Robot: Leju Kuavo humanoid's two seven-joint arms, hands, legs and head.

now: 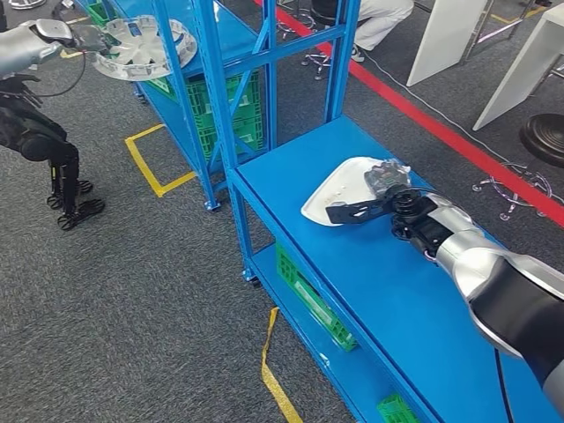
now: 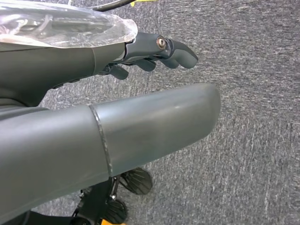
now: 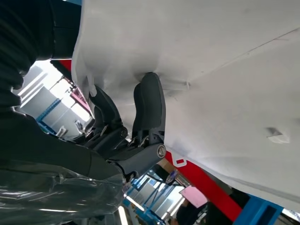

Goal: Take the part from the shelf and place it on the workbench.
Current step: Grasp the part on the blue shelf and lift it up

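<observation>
- Grey carpet with yellow floor tape and a red line runs under two blue metal units — the nearer one, a flat blue top [image 1: 373, 291], I take to be the workbench; the shelf [image 1: 229, 53] stands past its far corner.
- My right hand [image 1: 382, 198] holds the white part [image 1: 332, 198] at the part's near edge, over the workbench's far end, close to the shelf-side edge. In the right wrist view the dark fingers [image 3: 150, 110] press up against the white underside [image 3: 219, 70], so the hand is clamped on it, not spread.
- From the head view I cannot tell whether the part already rests on the top or hangs just above it.
- To do this step well, I judge I should lower until the broad underside sits flat, then loosen the fingers slowly and draw the hand back along the top, not upward — a snagged finger could drag the part toward the edge.
- My left hand [image 1: 49, 35] is out over the carpet beside the shelf's end; its fingers [image 2: 166, 49] lie fairly straight and seem to grip nothing.
- The part looks like a thin moulded white shell — broad, shallow, rounded at one end, tapering at the other, with small tabs on its underside. It probably flexes and slides easily on painted metal.
</observation>
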